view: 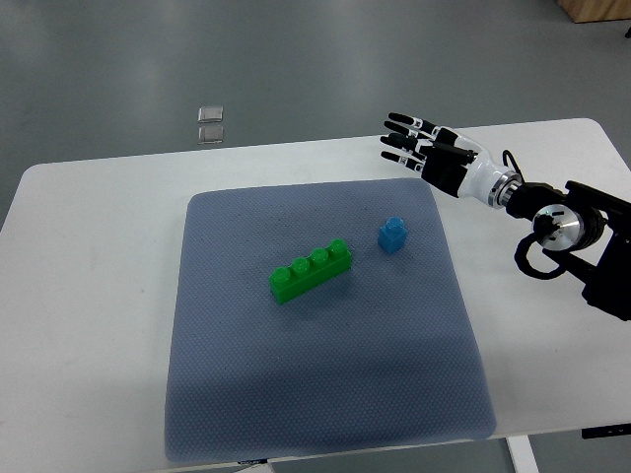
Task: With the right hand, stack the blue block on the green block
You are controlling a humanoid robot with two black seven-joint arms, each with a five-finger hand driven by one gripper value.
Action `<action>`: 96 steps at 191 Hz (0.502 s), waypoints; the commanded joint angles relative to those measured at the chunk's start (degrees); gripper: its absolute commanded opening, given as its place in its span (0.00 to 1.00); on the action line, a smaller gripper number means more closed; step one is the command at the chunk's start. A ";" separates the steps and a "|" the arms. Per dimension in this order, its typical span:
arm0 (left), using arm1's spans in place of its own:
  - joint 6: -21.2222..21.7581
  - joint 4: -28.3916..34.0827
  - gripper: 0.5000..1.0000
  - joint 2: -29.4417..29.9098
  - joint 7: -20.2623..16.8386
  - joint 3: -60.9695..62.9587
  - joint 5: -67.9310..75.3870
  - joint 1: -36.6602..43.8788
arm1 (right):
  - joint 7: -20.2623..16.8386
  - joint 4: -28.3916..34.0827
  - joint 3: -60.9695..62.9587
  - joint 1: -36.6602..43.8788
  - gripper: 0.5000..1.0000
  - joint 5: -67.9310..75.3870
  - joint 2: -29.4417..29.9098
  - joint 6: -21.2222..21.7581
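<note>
A small blue block (pixel 393 235) stands on the grey-blue mat (pixel 325 394), near the mat's far right corner. A long green block (pixel 312 270) with several studs lies at a slant to its left, a small gap between them. My right hand (pixel 412 142) comes in from the right edge and hovers over the mat's far right corner, beyond and to the right of the blue block. Its fingers are spread and hold nothing. The left arm does not show.
The mat lies on a white table (pixel 89 296). Two small clear squares (pixel 210 124) lie on the floor beyond the table's far edge. The black forearm and wrist joint (pixel 557 225) hang over the table's right side.
</note>
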 commanded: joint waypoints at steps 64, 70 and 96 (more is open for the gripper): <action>-0.06 -0.05 1.00 0.00 0.01 -0.06 -0.01 0.01 | 0.02 1.20 -1.13 4.49 0.85 -0.51 -2.22 0.38; -0.06 -0.05 1.00 0.00 0.01 -0.06 -0.01 0.01 | 0.02 1.20 -1.13 4.67 0.85 -1.12 -2.22 0.47; -0.06 0.04 1.00 0.00 0.01 0.11 -0.01 0.01 | 0.37 1.20 -0.69 4.75 0.85 -9.46 -2.22 0.03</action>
